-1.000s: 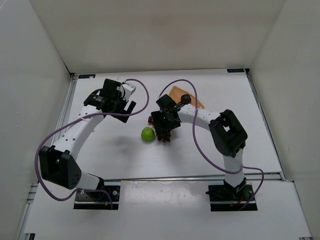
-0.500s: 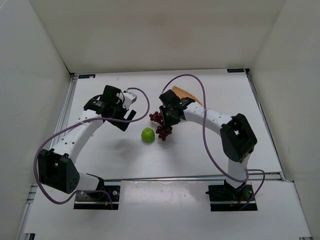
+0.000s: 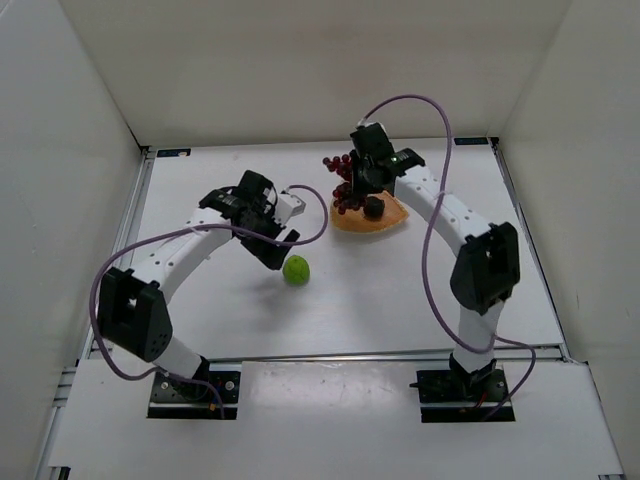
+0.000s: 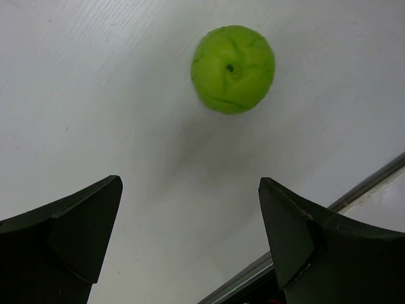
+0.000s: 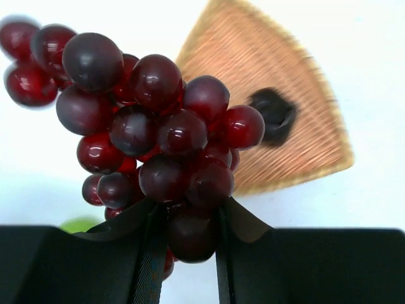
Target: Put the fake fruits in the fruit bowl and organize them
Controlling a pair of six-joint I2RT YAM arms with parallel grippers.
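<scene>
The green fruit (image 3: 295, 269) (image 4: 233, 68) lies on the white table. My left gripper (image 3: 283, 247) (image 4: 190, 183) hangs open above and to the left of it, nothing between its fingers. My right gripper (image 3: 360, 180) (image 5: 190, 209) is shut on the dark red grape bunch (image 3: 344, 186) (image 5: 158, 133), which hangs in the air over the far left edge of the woven fruit bowl (image 3: 390, 221) (image 5: 253, 57). The small dark brown fruit (image 3: 373, 208) (image 5: 273, 114) sits inside the bowl.
White walls close the table in on the left, back and right. A metal rail (image 3: 320, 355) runs along the table's near edge. Purple cables loop off both arms.
My right gripper closed on the grape bunch beside the green fruit, lifted it and carried it back over the bowl. My left gripper moved right, toward the green fruit, staying open.
</scene>
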